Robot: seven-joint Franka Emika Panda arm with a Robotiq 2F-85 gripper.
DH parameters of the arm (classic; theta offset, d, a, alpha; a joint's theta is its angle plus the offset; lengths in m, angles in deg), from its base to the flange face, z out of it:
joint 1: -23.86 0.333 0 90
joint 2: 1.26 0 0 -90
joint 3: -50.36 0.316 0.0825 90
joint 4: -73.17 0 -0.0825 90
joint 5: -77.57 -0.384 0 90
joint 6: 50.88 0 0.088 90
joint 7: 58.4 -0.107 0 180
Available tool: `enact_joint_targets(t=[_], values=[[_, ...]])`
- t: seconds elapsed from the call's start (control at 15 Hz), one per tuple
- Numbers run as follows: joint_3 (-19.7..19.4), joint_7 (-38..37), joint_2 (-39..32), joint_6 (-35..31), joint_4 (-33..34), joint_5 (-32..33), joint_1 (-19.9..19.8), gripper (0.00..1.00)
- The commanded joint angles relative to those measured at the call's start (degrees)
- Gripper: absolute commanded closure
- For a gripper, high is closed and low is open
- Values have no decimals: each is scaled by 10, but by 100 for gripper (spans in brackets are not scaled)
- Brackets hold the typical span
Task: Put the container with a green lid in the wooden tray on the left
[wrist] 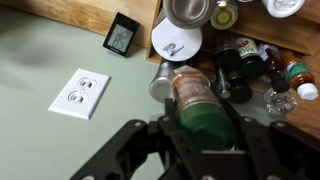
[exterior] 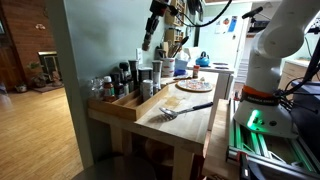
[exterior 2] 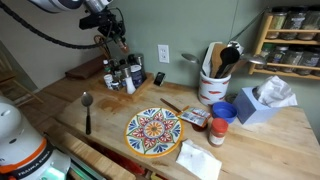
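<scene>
In an exterior view we find the claw [exterior: 148, 42] in the upper middle of the frame. It hangs above the bottles [exterior: 125, 78] that stand in the tray [exterior: 128, 104] along the left edge of the desk [exterior: 190, 128]. What the claw carries is too small for us to make out here. A plate [exterior: 195, 86] lies to the right of the tray, and a spoon [exterior: 185, 109] lies lower in the frame on bare wood.

In an exterior view the claw [exterior 2: 117, 45] sits at upper left, just above the same cluster of bottles [exterior 2: 120, 75]. The patterned plate [exterior 2: 153, 130] lies at lower centre, with the spoon [exterior 2: 87, 108] to its left. A pot [exterior 2: 212, 86] of utensils and a tissue box [exterior 2: 262, 102] stand at the right. A socket [exterior 2: 163, 52] shows on the wall above centre.

In the wrist view the claw [wrist: 205, 140] enters from the bottom edge. Its fingers are clenched on either side of the container [wrist: 193, 92], whose green lid [wrist: 210, 122] faces us. The container fills the lower centre, beside the left end of the tray, with bottles crowded to its right and a white cap [wrist: 178, 42] above it. We cannot tell whether its far end touches anything. The socket [wrist: 80, 93] lies at left centre, and a small black gauge [wrist: 122, 33] sits above it.
</scene>
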Motion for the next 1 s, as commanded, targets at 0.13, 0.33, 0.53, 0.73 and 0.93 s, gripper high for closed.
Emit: enact_joint_targets(t=[0.13, 0.33, 0.53, 0.73, 0.93], values=[[16, -1, -52, 8, 30, 8, 14, 79], [28, -2, -96, 13, 52, 14, 19, 79], [36, -5, -139, 23, 77, 22, 19, 79], [39, 2, -179, 30, 102, 27, 17, 79], [39, 10, -214, 40, 124, 32, 15, 79]])
